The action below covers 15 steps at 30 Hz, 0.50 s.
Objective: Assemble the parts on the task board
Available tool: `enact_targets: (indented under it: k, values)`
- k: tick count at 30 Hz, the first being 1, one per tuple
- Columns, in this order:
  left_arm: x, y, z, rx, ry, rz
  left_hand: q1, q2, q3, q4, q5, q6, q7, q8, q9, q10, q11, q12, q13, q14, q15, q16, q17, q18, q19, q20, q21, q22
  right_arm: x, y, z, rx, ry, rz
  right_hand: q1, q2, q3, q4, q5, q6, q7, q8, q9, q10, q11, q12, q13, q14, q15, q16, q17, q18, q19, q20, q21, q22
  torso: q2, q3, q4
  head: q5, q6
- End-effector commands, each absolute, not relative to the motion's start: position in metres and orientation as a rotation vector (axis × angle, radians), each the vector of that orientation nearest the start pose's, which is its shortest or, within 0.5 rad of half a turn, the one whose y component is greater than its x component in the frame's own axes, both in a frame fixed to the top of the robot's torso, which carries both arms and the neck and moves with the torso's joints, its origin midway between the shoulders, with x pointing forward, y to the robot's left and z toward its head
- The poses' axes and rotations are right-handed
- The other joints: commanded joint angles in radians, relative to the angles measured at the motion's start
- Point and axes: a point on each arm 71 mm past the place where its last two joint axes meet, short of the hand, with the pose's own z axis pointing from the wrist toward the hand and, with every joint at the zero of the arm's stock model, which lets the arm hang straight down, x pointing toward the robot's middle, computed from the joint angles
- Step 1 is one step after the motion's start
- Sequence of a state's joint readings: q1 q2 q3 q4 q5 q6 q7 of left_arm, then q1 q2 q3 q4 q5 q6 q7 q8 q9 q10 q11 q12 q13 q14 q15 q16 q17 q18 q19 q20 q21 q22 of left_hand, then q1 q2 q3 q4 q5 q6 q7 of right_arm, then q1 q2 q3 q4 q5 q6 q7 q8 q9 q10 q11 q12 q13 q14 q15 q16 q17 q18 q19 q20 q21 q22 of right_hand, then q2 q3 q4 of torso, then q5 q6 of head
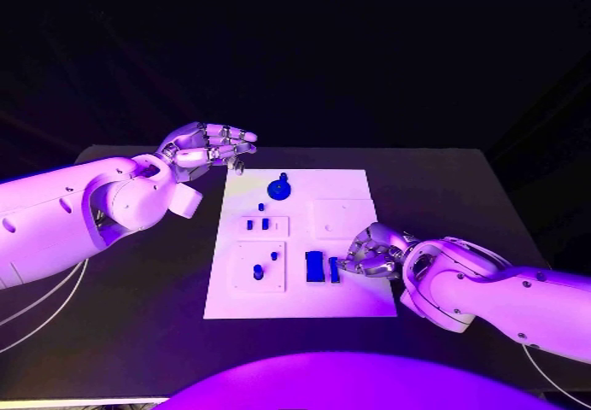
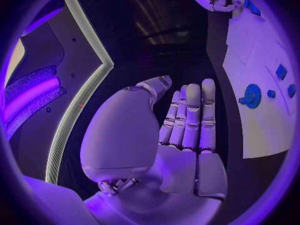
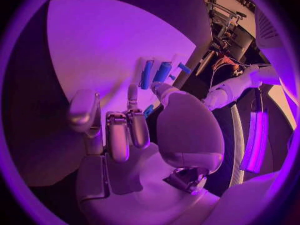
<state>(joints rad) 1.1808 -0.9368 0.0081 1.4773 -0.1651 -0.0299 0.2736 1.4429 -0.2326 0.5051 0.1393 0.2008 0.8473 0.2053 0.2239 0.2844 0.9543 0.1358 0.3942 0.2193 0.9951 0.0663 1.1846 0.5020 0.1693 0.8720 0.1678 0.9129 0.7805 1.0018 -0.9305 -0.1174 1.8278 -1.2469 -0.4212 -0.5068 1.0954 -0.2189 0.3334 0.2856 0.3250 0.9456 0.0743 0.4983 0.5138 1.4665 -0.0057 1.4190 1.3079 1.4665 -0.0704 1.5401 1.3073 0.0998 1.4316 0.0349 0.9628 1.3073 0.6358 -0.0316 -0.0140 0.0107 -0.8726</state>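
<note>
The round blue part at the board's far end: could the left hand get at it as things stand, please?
Probably yes. The left hand hovers just beyond the task board, holding nothing, and nothing lies between it and the round blue part.

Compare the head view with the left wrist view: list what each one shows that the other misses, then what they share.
Head view alone: the whole task board on the black table, two tall blue parts near its right edge, and the right hand closed above the board beside the one nearer that edge.

Left wrist view alone: the inside of the left hand, its fingers straight and side by side, nothing in it.

Both: the left hand, the round blue part and part of the board.
</note>
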Motion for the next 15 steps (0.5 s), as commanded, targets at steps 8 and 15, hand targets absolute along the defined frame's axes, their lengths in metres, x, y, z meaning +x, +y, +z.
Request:
enact_targets:
  k: [8, 15]
  values:
    - [0.490, 0.252, -0.176, -0.959, 1.634, -1.598, -0.006, 0.006, -0.005, 0.000, 0.002, -0.005, -0.001, 0.005, -0.002, -0.007, 0.003, 0.003, 0.001, -0.002, 0.002, -0.003, 0.000, 0.015, 0.006, -0.002, -0.006, -0.002, 0.373, -0.179, -0.264, 0.190, 1.826, 0.826, 0.268, 0.030, 0.057, -0.084, -0.165, -0.075, 0.062, -0.163, -0.070, 0.006, 0.056, -0.002, 0.149, 0.084, 0.048, -0.003, 0.165, -0.001, -0.004, 0.042, -0.023, 0.063, 0.000, -0.0004, -0.0008, -0.001, 0.000]
    - [0.490, 0.252, -0.176, -0.959, 1.634, -1.598, -0.006, 0.006, -0.005, 0.000, 0.002, -0.005, -0.001, 0.005, -0.002, -0.007, 0.003, 0.003, 0.001, -0.002, 0.002, -0.003, 0.000, 0.015, 0.006, -0.002, -0.006, -0.002, 0.370, -0.176, -0.276, 0.153, 1.872, 0.830, 0.335, 0.039, 0.180, -0.162, -0.091, -0.033, 0.071, -0.217, -0.114, 0.007, 0.063, 0.004, 0.150, 0.085, 0.053, 0.000, 0.172, -0.002, -0.002, 0.046, -0.011, 0.078, 0.001, -0.0003, 0.0022, -0.001, 0.000]
